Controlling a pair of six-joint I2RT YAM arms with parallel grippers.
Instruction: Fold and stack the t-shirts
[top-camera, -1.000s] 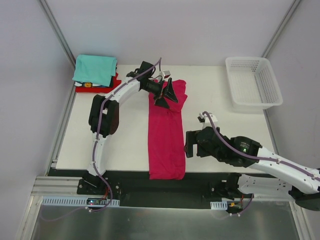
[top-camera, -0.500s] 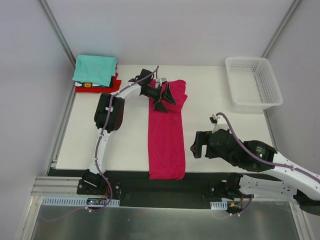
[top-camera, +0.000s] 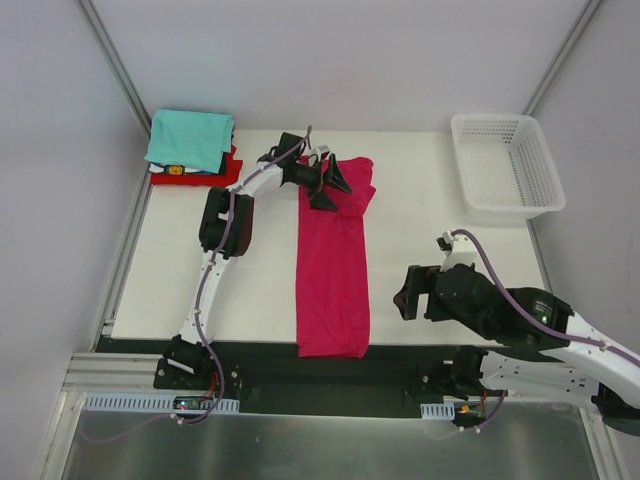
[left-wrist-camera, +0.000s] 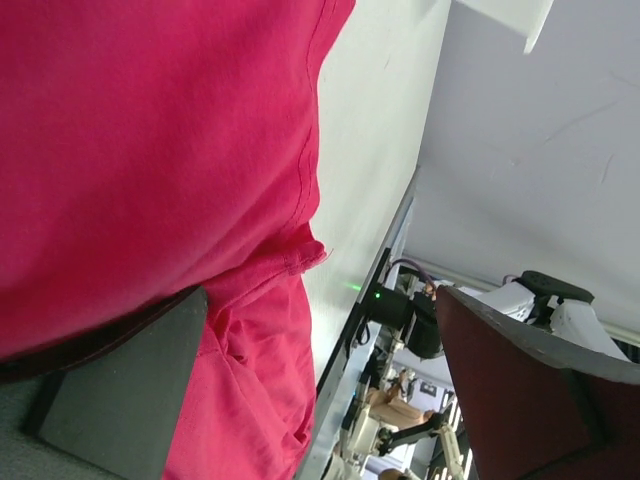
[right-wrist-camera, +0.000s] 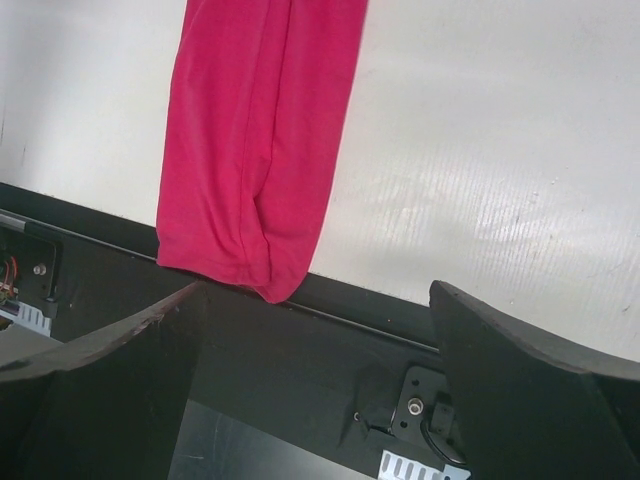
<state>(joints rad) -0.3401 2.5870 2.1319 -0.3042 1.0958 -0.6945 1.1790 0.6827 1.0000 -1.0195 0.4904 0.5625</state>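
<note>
A magenta-pink t-shirt (top-camera: 333, 262) lies folded lengthwise into a long narrow strip down the middle of the white table (top-camera: 440, 225). Its near end droops over the front edge. My left gripper (top-camera: 331, 187) hovers open over the strip's far end. In the left wrist view the pink cloth (left-wrist-camera: 150, 150) fills the left side, with one finger (left-wrist-camera: 120, 385) low against it and the left gripper (left-wrist-camera: 320, 390) holding nothing. My right gripper (top-camera: 408, 300) stands open to the right of the shirt's near end (right-wrist-camera: 255, 150), apart from it. Folded teal (top-camera: 190, 138) and red (top-camera: 228, 168) t-shirts are stacked at the far left corner.
A white mesh basket (top-camera: 505, 165) stands at the table's far right corner. The black front rail (right-wrist-camera: 330, 350) runs below the table edge. Grey walls and frame posts close in the back and sides.
My right arm has drawn back to the right, away from the shirt. My left gripper has shifted slightly toward the shirt's far end. The shirt lies unchanged.
</note>
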